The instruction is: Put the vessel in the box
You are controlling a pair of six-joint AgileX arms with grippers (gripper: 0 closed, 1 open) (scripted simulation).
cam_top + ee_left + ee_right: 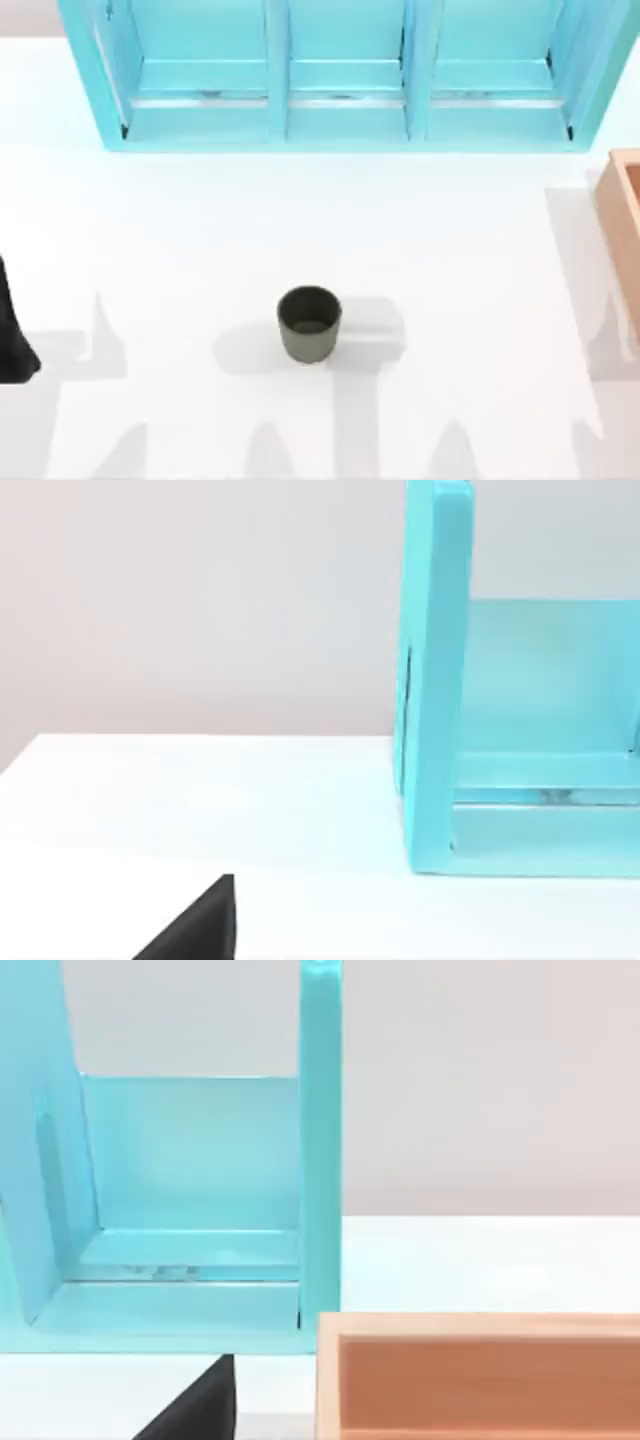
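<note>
From above, the white table (180, 220) lay broad and bright. The vessel (309, 323), a small dark olive-grey cup with no handle, stood upright near the middle of it, a little toward the near edge, its dark inside open to the camera. Nothing touched it. Along the far edge ran the turquoise shelf unit (345, 75), its three compartments side by side. At the table's right edge a slice of the tan-orange box (626, 225) poked in, well apart from the vessel. At the far left edge a dark piece of the left arm (12, 335) sat parked, also well clear of the cup; whether its end effector was open or closed could not be told.

On to the left wrist view: the end wall of the turquoise shelf unit (435, 680) stood upright on the table (200, 800), with one compartment open beside it and a plain pale wall behind. A black wedge of the left end effector (200, 925) cut into the frame's edge, but its fingers' state could not be told.

Over to the right wrist view: the box (480, 1370) sat just in front of the shelf unit (320, 1160), its pale far and left rims and darker orange-brown inner face showing. A black sliver of the right end effector (200, 1405) edged in beside it; open or closed, it could not be told.
</note>
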